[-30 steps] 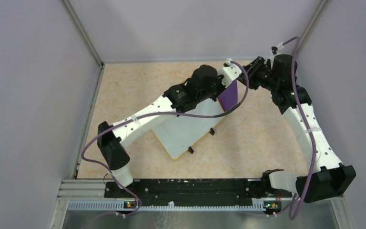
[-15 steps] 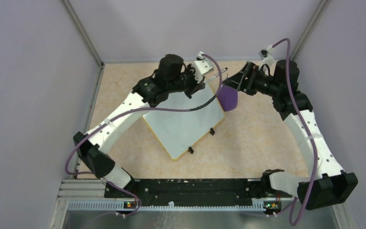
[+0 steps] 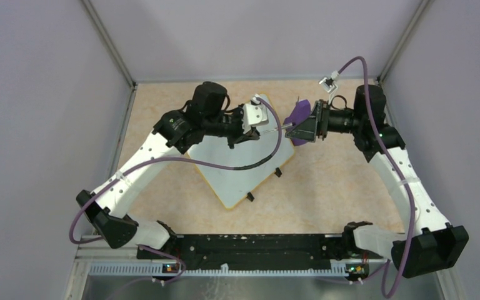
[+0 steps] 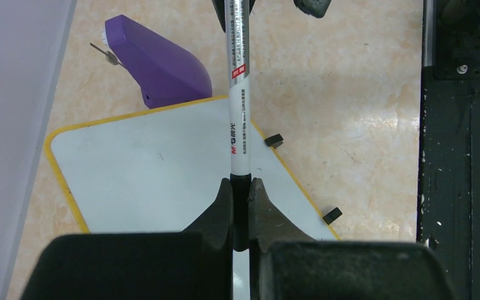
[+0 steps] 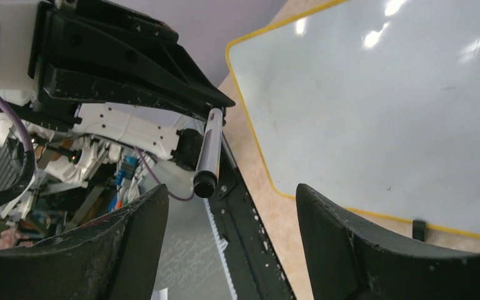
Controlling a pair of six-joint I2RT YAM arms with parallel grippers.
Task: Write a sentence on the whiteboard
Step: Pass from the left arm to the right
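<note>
Here we are, mid-air above the beige stone-patterned table (image 3: pixel 344 175): the left gripper (image 4: pixel 240 184) has its jaws clamped tight on the slim silver-and-white marker pen (image 4: pixel 238 94), holding it level and offering the black far end across the gap. The right gripper (image 5: pixel 227 200) sits facing it with its fingers spread wide, the pen's tip poking in between them but touching neither. Underneath, the large square whiteboard with the rounded corners and thin orange-tan rim (image 3: pixel 234 175) lies flat and turned at an angle in the middle of the table, its far corner just beside the purple wedge-shaped block (image 3: pixel 300 112). The surface is bare, so the sentence is not started. This reads as a cap pull or a hand-over, though I cannot make out a cap seam from here. To do it well, the right arm should slide forward along the pen's own line until the black end sits deep between the pads, then close squarely, with no sideways nudge. The left must hold firm while the right draws straight back along the axis, because any twist could lever the pen out of that narrow grip. Keep the whole exchange high enough to clear the block.
</note>
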